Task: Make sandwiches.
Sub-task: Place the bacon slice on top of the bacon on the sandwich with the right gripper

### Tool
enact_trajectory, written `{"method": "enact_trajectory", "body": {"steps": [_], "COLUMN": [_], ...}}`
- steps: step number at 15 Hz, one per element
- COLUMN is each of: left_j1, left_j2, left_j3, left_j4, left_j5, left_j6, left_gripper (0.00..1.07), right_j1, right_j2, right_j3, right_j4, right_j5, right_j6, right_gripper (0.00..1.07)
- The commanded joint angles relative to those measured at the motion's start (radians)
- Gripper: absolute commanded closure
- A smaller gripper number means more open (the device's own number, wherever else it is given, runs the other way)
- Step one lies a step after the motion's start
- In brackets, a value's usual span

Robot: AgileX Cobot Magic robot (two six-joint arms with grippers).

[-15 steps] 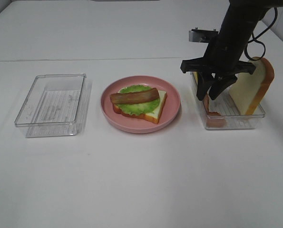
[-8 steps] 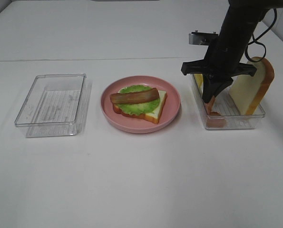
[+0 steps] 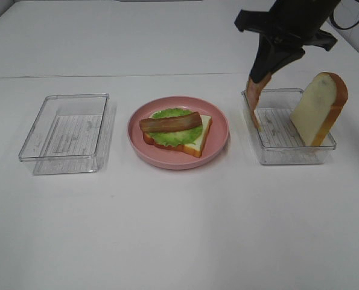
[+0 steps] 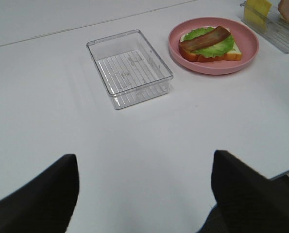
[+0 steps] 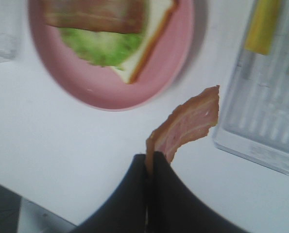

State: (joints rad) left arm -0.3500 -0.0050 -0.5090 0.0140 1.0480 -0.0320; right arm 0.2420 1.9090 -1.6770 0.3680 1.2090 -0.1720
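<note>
The right gripper [image 3: 265, 67], up beyond the plate's [image 3: 167, 162] right side, had its jaws pinched tight on one hanging bacon strip [image 3: 253, 103]. The left gripper [image 4: 144, 156], well apart from the plate, stood wide apart with nothing in it. On the plate lay the open sandwich [image 3: 178, 134], with one bottom slice [image 3: 197, 142], one lettuce leaf [image 3: 167, 136] and one top bacon [image 3: 170, 122]. Two trays flanked the plate, the left tray [image 3: 64, 158] and the right tray [image 3: 291, 156], which held one upright slice [image 3: 319, 109] and one cheese slice [image 5: 263, 24].
</note>
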Motion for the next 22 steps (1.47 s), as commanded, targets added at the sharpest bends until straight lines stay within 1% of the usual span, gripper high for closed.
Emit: {"method": "enact_trajectory", "body": {"steps": [1,4,6,7,9,12,14,15,19,22], "left_j1": [-0.005,-0.005,-0.005,-0.005,-0.005,-0.005,-0.005,-0.005,-0.005,-0.005], "left_j2": [-0.023,-0.023,-0.023,-0.023,-0.023,-0.023,-0.023,-0.023,-0.023,-0.023], "left_j3": [0.003,0.003,0.003,0.003,0.003,0.003,0.003,0.003,0.003,0.003], "left_j4": [0.002,0.002,0.002,0.002,0.002,0.002,0.002,0.002,0.002,0.002], "left_j5": [-0.007,-0.007,-0.007,-0.007,-0.007,-0.007,-0.007,-0.007,-0.007,-0.007], "left_j6": [-0.003,-0.003,-0.003,-0.003,-0.003,-0.003,-0.003,-0.003,-0.003,-0.003], "left_gripper": [0.34,0.34,0.34,0.34,0.34,0.34,0.34,0.34,0.34,0.34], "right_j1": [0.005,0.005,0.018,0.021,0.087,0.118,0.118,0.117,0.117,0.117], "right_j2": [-0.014,0.032,0.082,0.093,0.176,0.257,0.292,0.302,0.299,0.288], "right_j3": [-0.006,-0.006,-0.006,-0.006,-0.006,-0.006,-0.006,-0.006,-0.006,-0.006], "right_j4": [0.173,0.394,0.522,0.542,0.69,0.802,0.788,0.737,0.365,0.172], "right_j5": [0.001,-0.05,-0.134,-0.147,-0.271,-0.321,-0.323,-0.326,-0.369,-0.371], "right_j6": [-0.087,-0.168,-0.229,-0.242,-0.339,-0.365,-0.358,-0.329,-0.067,0.052], "right_gripper": [1.07,1.07,1.07,1.07,1.07,1.07,1.07,1.07,1.07,1.07]}}
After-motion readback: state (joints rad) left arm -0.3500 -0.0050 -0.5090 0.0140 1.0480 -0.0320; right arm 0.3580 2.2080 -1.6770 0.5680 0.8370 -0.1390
